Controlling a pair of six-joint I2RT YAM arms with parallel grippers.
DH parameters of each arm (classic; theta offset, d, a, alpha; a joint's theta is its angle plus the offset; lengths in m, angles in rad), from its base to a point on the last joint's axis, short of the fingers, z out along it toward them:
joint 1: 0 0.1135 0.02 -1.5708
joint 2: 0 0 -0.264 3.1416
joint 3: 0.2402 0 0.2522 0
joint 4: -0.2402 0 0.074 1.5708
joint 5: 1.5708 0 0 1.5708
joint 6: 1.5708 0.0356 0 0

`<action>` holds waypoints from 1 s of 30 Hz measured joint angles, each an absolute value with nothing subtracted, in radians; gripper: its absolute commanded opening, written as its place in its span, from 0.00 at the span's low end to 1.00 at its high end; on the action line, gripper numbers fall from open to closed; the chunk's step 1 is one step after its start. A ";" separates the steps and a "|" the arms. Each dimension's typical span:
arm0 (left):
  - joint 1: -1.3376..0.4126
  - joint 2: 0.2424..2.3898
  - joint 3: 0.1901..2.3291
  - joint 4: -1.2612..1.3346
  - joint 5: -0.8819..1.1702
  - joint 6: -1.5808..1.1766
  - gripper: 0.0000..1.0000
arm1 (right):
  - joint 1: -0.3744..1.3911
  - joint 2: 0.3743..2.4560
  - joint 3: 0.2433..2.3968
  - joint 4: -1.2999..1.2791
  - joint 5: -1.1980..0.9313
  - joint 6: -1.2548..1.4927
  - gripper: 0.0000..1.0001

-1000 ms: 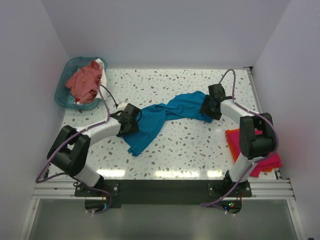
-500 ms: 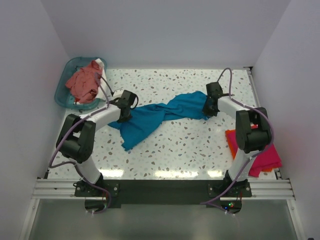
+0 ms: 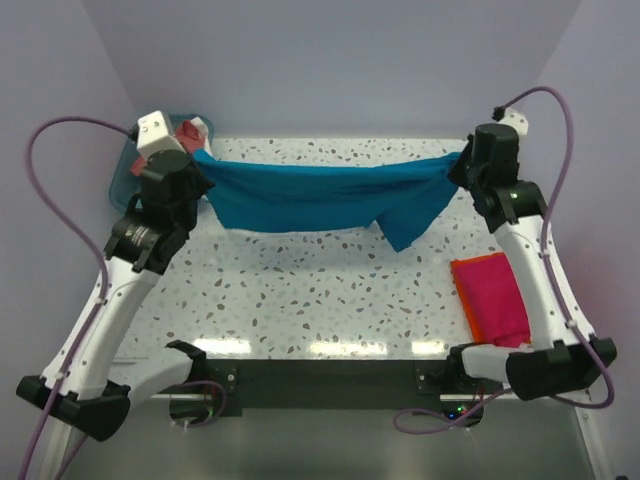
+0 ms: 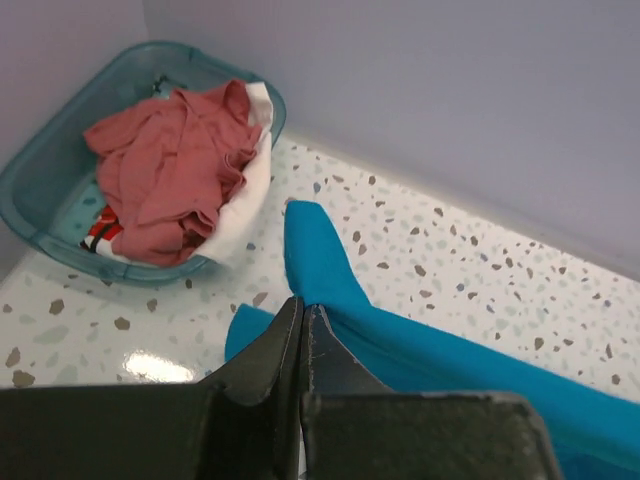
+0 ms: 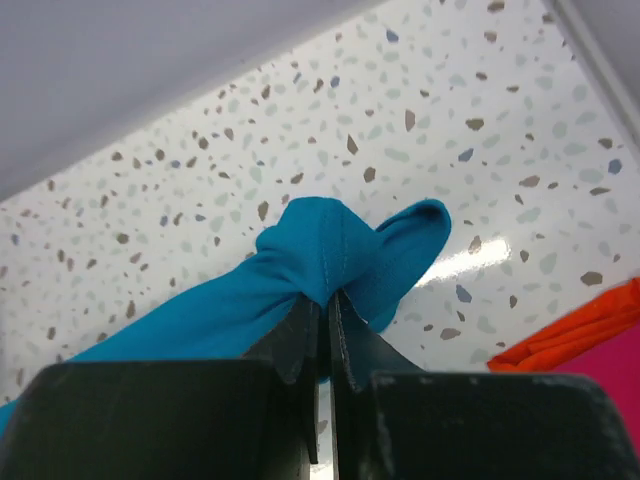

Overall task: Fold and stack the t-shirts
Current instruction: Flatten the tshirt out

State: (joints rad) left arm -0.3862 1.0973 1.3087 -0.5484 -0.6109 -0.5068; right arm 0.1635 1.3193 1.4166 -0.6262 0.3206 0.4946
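The teal-blue t-shirt [image 3: 320,195] hangs stretched in the air between both arms, a loose flap drooping right of middle. My left gripper [image 3: 200,160] is shut on its left end [image 4: 318,262], high beside the basket. At the right, my right gripper [image 3: 462,165] is shut on the bunched other end [image 5: 330,255]. A folded magenta-pink t-shirt [image 3: 500,300] lies on an orange t-shirt [image 3: 468,266] at the table's right edge. A dusty salmon-pink t-shirt [image 4: 170,165] and a white one [image 4: 250,195] fill the basket.
The translucent teal basket [image 4: 40,190] stands at the back left corner of the speckled table [image 3: 330,290]. White walls close in the back and both sides. The arm bases sit on a rail at the near edge.
Both grippers closed on the teal-blue t-shirt, rose and moved apart toward the back corners. The shirt went from lying crumpled on the table to hanging stretched between them.
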 measured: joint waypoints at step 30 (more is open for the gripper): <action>-0.119 1.936 1.672 -0.353 -0.194 -0.440 0.74 | 0.115 2.025 1.894 -0.667 0.194 0.373 0.85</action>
